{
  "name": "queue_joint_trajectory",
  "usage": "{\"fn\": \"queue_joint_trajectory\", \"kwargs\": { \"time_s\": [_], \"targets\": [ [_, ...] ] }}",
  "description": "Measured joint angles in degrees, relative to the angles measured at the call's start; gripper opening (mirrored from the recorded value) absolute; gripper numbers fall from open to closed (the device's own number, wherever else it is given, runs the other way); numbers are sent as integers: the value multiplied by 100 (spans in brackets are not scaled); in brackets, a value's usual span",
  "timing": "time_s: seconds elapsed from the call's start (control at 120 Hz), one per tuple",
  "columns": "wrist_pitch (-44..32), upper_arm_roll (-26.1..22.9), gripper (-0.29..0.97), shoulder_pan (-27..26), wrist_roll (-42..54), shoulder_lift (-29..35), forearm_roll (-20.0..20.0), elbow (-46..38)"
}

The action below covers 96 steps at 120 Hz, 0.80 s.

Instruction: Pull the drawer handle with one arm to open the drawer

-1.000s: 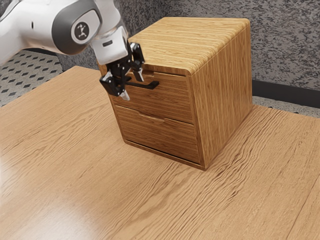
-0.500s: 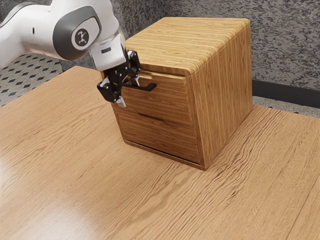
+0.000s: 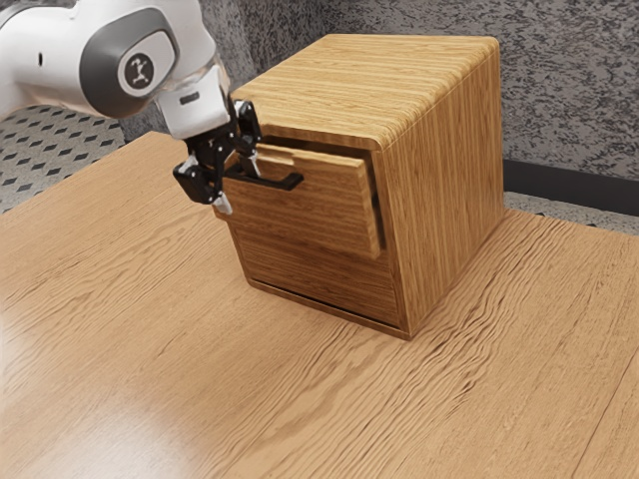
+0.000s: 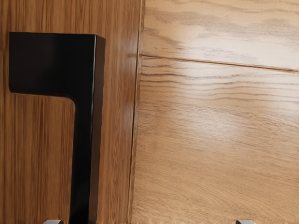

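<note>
- Between the wide-spread fingers (image 3: 224, 204) lies the black handle (image 3: 270, 181), close against one finger.
- Behind it, the upper drawer (image 3: 319, 205) stands partly out of the cabinet (image 3: 439, 150).

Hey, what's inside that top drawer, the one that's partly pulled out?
The top drawer stands partly out of the cabinet, yet its own front and the cabinet's top cover the interior. Only a dark gap shows beside that front, so its contents cannot be told.
</note>
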State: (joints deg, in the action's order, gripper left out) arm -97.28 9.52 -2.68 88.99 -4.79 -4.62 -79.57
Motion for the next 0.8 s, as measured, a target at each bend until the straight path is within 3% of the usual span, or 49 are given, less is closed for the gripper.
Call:
{"fn": "queue_joint_trajectory", "kwargs": {
  "time_s": [0.308,0.608,0.8],
  "targets": [
    [-350,32,53,60,-1,292,40,-591],
    [-526,10,42,83,-1,584,56,-923],
    [-542,14,45,58,7,791,41,-1117]
  ]
}}
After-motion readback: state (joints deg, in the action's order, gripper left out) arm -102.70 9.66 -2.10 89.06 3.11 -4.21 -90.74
